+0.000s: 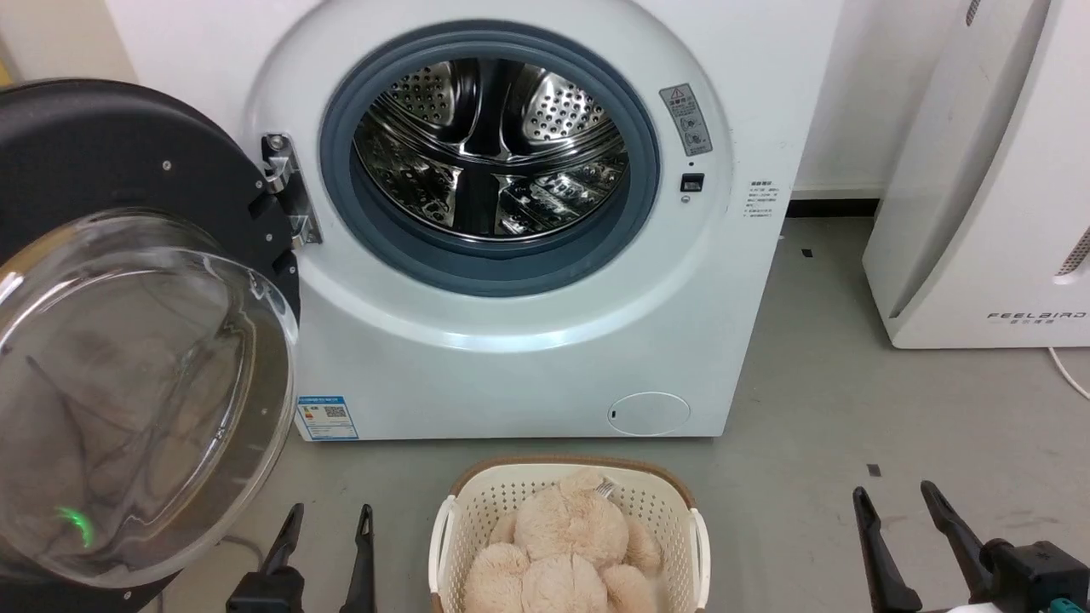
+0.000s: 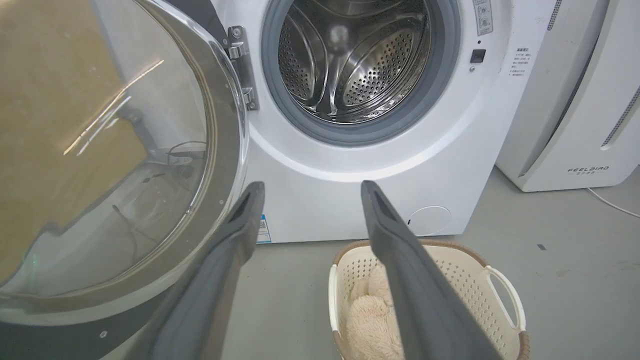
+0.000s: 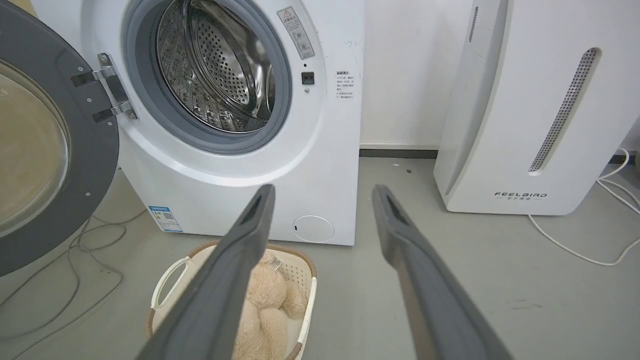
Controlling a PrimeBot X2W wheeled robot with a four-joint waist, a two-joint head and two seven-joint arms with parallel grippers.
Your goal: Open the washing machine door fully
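Observation:
The white washing machine (image 1: 528, 366) stands ahead with its grey rubber ring and steel drum (image 1: 490, 145) exposed. Its door (image 1: 128, 383), a black disc with a bulging clear glass bowl, hangs swung wide to the left on its hinge (image 1: 285, 191). The door (image 2: 110, 160) fills the left of the left wrist view and shows at the left edge (image 3: 45, 150) of the right wrist view. My left gripper (image 1: 330, 515) is open well above the floor, just right of the door's lower rim, holding nothing. My right gripper (image 1: 894, 494) is open at the lower right, empty.
A cream basket (image 1: 690, 528) holding a beige plush toy (image 1: 566, 545) sits on the grey floor before the machine, between my grippers. A white FEELBIRD appliance (image 1: 988, 187) stands to the right. Cables (image 3: 575, 245) lie on the floor by it and under the door.

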